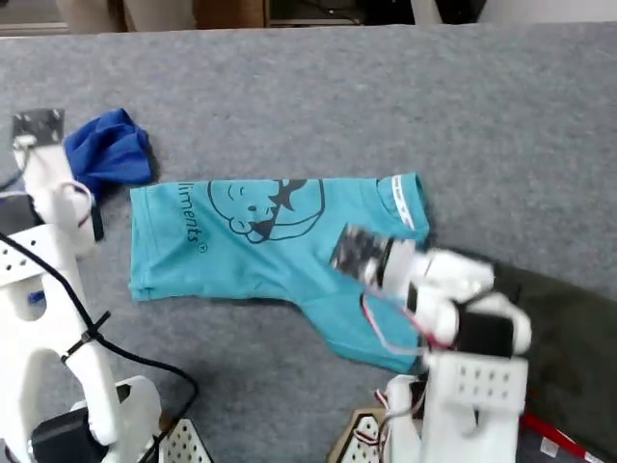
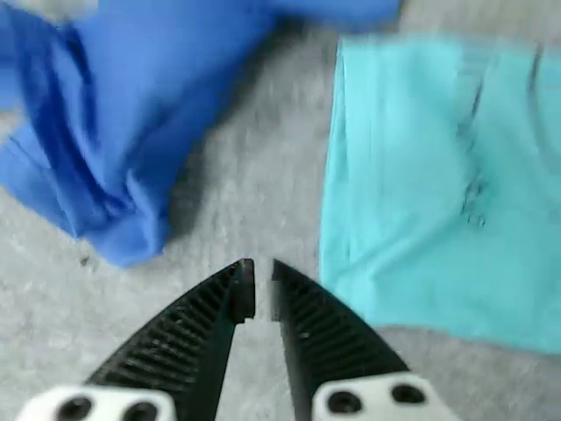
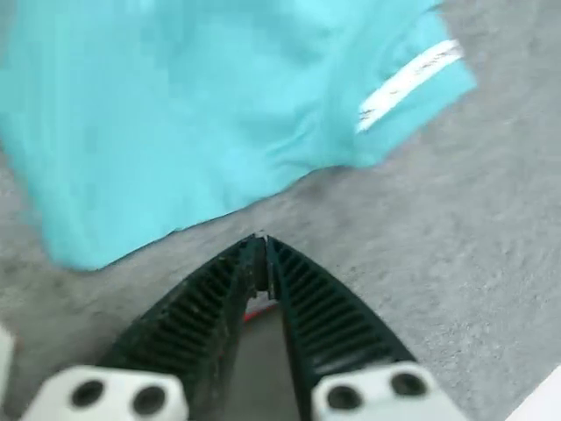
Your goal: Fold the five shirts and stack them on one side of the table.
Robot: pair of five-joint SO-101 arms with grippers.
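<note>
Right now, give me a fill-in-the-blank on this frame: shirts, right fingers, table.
1. The crumpled shirt beside the teal shirt is ___.
2. The right gripper has its fingers ___, holding nothing.
3. The printed cartoon face sits on the ___ shirt.
4. The table surface is ___.
Missing words: blue; shut; teal; grey.

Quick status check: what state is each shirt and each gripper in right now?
Turquoise shirt: lying flat, print up, folded in half lengthwise.
Blue shirt: crumpled heap, unfolded.
Dark cloth: lying flat; folded or not, cannot tell.
Left gripper: shut, empty.
Right gripper: shut, empty.
</note>
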